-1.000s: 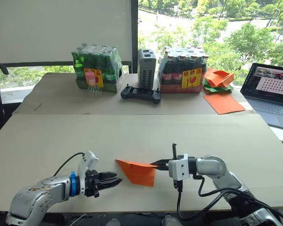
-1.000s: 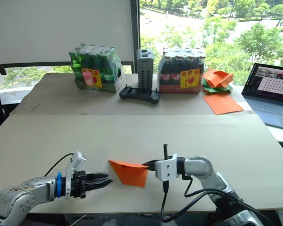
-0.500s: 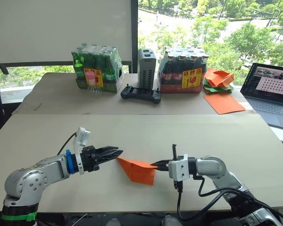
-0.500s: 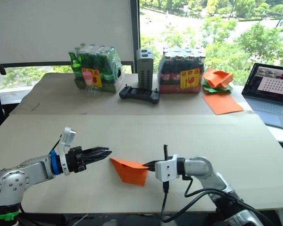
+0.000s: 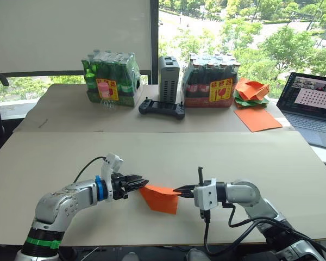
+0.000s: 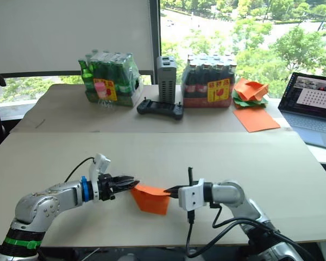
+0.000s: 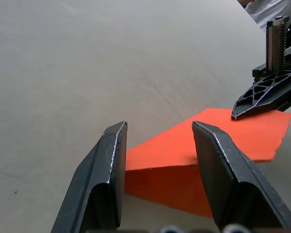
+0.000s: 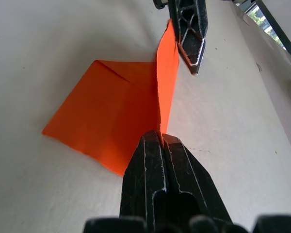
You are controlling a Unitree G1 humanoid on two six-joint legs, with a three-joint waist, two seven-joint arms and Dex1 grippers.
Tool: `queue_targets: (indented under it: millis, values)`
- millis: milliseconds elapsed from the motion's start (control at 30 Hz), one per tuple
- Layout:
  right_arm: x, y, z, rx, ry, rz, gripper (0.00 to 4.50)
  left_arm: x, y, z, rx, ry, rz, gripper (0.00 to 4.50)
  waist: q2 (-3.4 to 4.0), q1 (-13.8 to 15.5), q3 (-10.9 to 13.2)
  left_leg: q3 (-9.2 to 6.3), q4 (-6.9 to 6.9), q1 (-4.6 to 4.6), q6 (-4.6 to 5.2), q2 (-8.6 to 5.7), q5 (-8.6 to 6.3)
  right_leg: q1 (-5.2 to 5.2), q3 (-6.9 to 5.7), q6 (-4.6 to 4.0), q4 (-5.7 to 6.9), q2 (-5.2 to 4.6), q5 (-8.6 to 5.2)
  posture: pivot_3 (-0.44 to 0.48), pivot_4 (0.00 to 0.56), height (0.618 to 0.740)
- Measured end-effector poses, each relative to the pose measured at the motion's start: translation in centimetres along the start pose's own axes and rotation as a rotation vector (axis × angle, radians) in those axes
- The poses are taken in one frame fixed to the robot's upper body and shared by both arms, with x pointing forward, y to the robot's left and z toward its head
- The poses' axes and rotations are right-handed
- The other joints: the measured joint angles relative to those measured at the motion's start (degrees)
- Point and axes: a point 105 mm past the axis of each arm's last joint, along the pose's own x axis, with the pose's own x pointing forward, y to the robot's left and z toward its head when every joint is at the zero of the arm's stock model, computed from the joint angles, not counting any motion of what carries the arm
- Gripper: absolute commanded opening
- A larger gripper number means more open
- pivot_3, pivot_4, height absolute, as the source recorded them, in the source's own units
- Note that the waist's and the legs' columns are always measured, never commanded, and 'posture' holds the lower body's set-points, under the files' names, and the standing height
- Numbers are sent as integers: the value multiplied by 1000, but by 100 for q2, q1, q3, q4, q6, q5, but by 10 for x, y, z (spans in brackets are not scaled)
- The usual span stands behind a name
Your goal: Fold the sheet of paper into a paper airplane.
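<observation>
The paper (image 5: 162,198) is looking thin, smooth and matt orange. The table (image 5: 217,157) is showing a dull, flat top, and the fingers (image 7: 109,182) are looking like shiny black plastic.

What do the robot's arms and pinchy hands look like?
Both arms are shiny silver metal tubes. The left gripper has two black pointed fingers, a blue ring behind them, a white piece on top, and a green band lower on the arm. The right gripper has black fingers with cut-out holes, a white boxy wrist, and black cables hanging down.
</observation>
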Motion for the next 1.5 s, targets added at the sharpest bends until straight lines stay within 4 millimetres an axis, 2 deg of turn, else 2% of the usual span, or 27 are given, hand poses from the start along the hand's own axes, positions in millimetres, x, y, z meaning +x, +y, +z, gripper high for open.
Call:
queue_targets:
  millis: [467,700,1033,1133,1367,1500]
  values:
    - [-2,2,-1,-3,11,18,17,6,-2,-12,89,52,-14,2253,0,2,0,0,0,0,0,-1,0,0,0,1,-1,-1,-1,0,150,740]
    - [-8,22,-6,-43,58,147,17,8,-4,-14,118,65,-28,2253,0,21,0,0,0,0,0,-1,0,2,0,3,-2,-2,-2,0,150,740]
    - [-11,24,-6,-86,86,165,17,12,-4,-14,132,64,-41,2253,0,53,0,0,2,2,0,-2,0,5,0,3,-3,-2,-1,0,150,740]
    - [-12,24,-7,-81,88,151,860,14,-4,-13,125,59,-43,2253,0,54,0,0,2,2,0,-2,0,6,0,4,-3,-2,-1,0,150,740]
    - [-15,14,-5,-93,84,98,3232,15,-5,-13,116,62,-53,2253,0,50,-1,0,1,3,0,-1,0,6,0,4,-3,-2,-2,0,150,740]
    - [-16,13,-3,-93,76,85,3232,15,-5,-14,130,67,-49,2253,0,48,-1,1,1,4,0,-1,0,7,0,4,-4,-2,-2,0,150,740]
